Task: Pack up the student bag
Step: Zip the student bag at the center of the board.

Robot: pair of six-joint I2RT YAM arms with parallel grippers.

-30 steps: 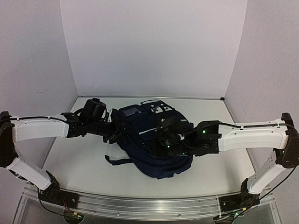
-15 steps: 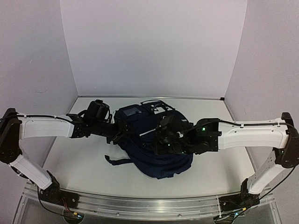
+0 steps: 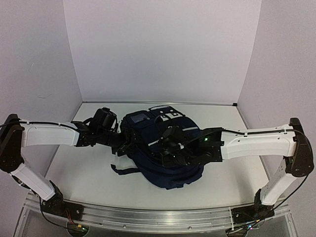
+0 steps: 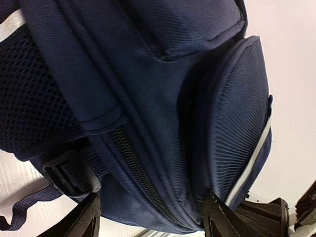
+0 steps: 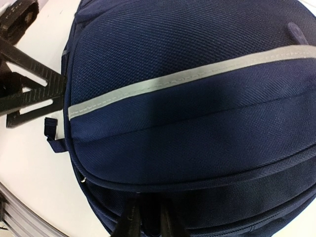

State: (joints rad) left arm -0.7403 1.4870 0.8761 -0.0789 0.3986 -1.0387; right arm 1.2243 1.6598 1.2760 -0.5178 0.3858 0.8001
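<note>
The student bag [image 3: 143,121], navy with white reflective stripes [image 5: 173,79], lies in the middle of the table. My left gripper [image 3: 121,143] is at its left side. In the left wrist view the left gripper [image 4: 154,219] is open, its fingers wide apart astride a fold of the bag [image 4: 163,98] beside a zip [image 4: 133,158]. My right gripper [image 3: 165,149] is over the bag's front. In the right wrist view the right gripper [image 5: 148,222] has its fingers close together, pinching something dark at the bag's [image 5: 197,138] zip seam. The left gripper's fingers [image 5: 29,94] show at the bag's edge.
A black strap [image 3: 123,170] trails from the bag's near left side, with a grey buckle [image 4: 69,173] on it. White walls close the table at the back and both sides. A metal rail [image 3: 148,217] runs along the near edge.
My right gripper has hardly moved over the bag's front. My left gripper has moved a little down, still at the bag's left side.
</note>
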